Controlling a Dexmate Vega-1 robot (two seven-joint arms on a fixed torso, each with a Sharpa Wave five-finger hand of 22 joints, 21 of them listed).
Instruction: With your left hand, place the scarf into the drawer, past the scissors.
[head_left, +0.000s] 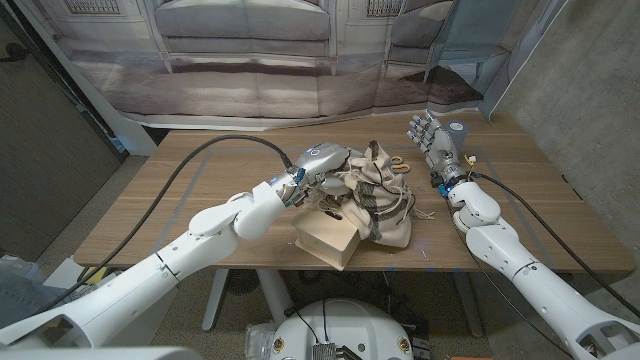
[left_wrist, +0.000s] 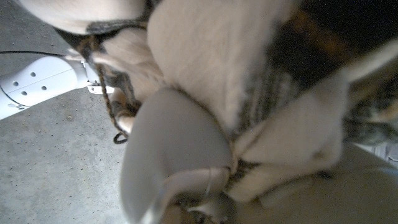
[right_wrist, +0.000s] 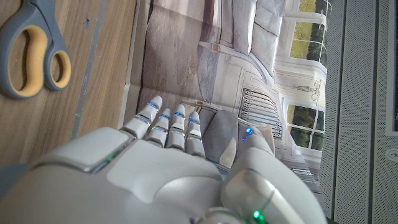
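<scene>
Left hand (head_left: 322, 165) grasps the scarf (head_left: 380, 200), bunched over the drawer (head_left: 328, 240). Scissors (head_left: 400, 163) lie just beyond the drawer. Right hand (head_left: 432, 140) released, fingers apart, above the table.

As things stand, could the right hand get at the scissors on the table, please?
Probably yes. The scissors lie on bare table beside the open right hand, nothing between them. The scarf, gripped by the left hand, heaps on their other side.

A beige scarf (head_left: 375, 190) with dark stripes is heaped at the bench's middle, draped over a pale wooden drawer (head_left: 328, 240) by the near edge. Grey-and-tan scissors (head_left: 399, 164) are partly hidden just behind the scarf.
</scene>
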